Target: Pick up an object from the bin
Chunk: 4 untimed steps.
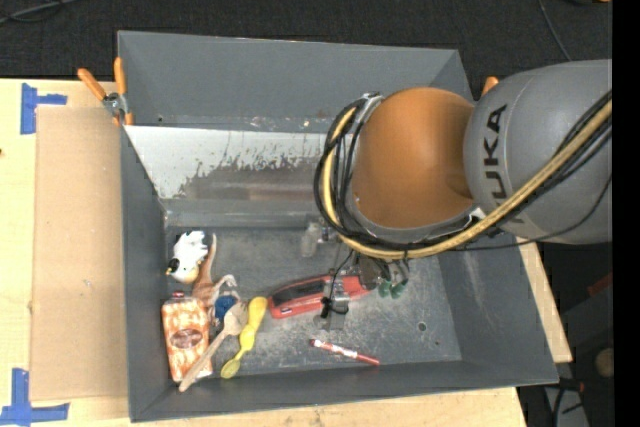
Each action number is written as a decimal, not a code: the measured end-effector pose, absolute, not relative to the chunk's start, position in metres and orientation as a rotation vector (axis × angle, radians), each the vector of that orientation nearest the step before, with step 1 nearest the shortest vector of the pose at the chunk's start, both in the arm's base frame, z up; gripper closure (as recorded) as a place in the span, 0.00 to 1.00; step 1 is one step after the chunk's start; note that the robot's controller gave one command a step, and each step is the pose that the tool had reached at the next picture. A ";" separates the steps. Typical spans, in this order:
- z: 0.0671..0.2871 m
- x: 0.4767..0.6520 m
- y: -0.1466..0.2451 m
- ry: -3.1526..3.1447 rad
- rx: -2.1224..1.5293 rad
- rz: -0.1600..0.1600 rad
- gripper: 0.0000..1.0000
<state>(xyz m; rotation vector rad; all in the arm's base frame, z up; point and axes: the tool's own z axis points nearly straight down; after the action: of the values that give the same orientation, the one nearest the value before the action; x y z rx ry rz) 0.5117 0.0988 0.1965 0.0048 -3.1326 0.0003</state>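
Camera view from above: robot gripper (333, 303) at the right end of a flat red plastic toy (298, 298), mid-floor of a grey metal bin (440, 315).
Under the orange wrist cover (410, 165), I cannot tell if the gripper is open or closed. Gripping so near the toy's end could tip it or push it left toward the yellow plastic spoon (246, 333). The grey arm casing (540, 165) reads "UKA".

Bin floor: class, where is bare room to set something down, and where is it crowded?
The floor is bare behind the red toy, between the black-and-white figure and the gripper, and right of the red-and-white stick. The front left corner is crowded: orange packet, yellow spoon.
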 end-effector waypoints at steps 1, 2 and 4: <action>0.200 0.514 0.098 -3.140 -0.001 -0.001 0.00; 0.139 0.494 0.077 -3.142 0.067 -0.002 0.00; 0.077 0.526 0.089 -3.157 -0.119 -0.004 1.00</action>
<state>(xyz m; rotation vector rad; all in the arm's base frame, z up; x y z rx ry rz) 0.5261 0.0894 0.0774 -0.1188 -3.1568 -0.0044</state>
